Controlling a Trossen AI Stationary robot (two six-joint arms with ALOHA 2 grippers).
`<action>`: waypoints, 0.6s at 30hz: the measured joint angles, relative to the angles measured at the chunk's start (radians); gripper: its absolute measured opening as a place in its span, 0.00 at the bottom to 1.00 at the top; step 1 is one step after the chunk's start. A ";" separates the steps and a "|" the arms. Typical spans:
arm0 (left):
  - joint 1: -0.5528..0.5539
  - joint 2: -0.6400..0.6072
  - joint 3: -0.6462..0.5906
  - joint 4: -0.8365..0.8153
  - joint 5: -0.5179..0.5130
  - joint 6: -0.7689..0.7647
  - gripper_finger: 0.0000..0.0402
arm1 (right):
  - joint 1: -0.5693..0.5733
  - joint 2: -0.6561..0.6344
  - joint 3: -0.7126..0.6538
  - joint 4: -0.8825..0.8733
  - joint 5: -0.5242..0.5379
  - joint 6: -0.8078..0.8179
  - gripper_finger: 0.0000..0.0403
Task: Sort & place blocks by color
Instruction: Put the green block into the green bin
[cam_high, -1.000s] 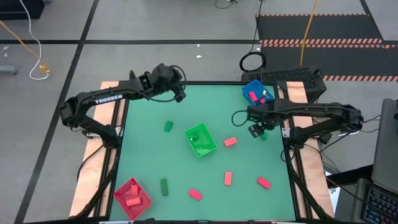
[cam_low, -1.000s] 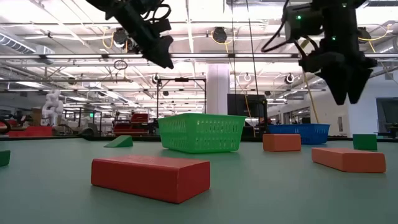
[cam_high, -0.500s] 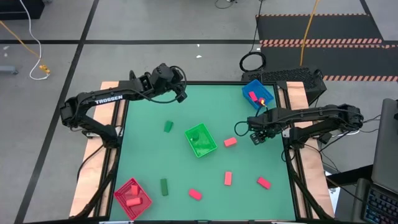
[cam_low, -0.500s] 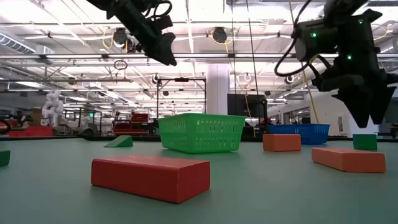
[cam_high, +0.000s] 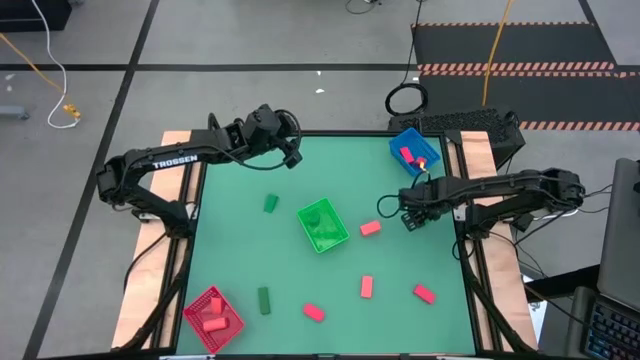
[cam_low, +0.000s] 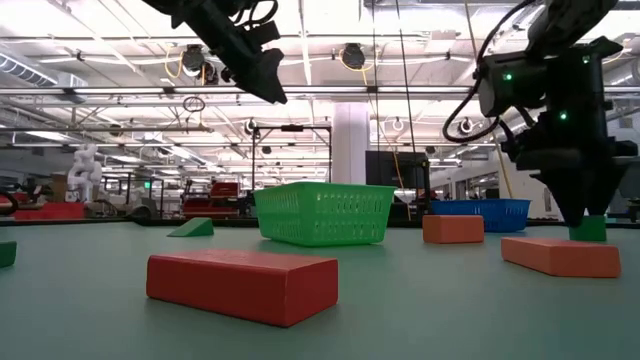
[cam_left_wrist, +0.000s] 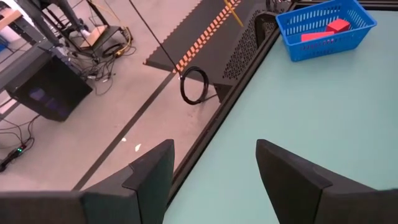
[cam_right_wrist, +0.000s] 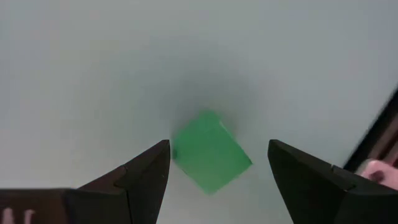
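My right gripper (cam_high: 411, 219) (cam_low: 584, 214) is open and points down over a small green block (cam_right_wrist: 210, 151) (cam_low: 591, 229) that lies flat on the mat near the table's right edge. One finger stands on each side of the block, and I cannot see them touching it. From above, the gripper hides the block. My left gripper (cam_high: 290, 155) (cam_left_wrist: 214, 149) waits open, high over the far left of the table. Red blocks (cam_high: 370, 228) (cam_high: 367, 287) (cam_high: 425, 294) and green blocks (cam_high: 270, 203) (cam_high: 264, 299) lie scattered on the mat.
A green bin (cam_high: 323, 225) sits mid-table with a green block inside. A blue bin (cam_high: 414, 148) at the far right corner holds red blocks. A red bin (cam_high: 213, 316) at the near left corner holds red blocks. Another red block (cam_high: 314, 312) lies near the near edge.
My right gripper has come down toward the table, shifting a little toward the right edge, until its open fingers stand around the green block. The block has stayed where it was.
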 joint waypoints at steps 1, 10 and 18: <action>0.000 0.000 0.000 0.000 0.000 0.000 0.57 | -0.004 0.000 0.000 0.003 0.009 -0.001 0.65; 0.000 0.000 0.000 0.000 0.000 0.000 0.57 | -0.011 0.000 0.000 0.057 -0.019 -0.031 0.65; 0.000 0.000 0.000 0.000 0.000 0.000 0.57 | -0.011 0.000 -0.043 0.060 -0.082 -0.023 0.65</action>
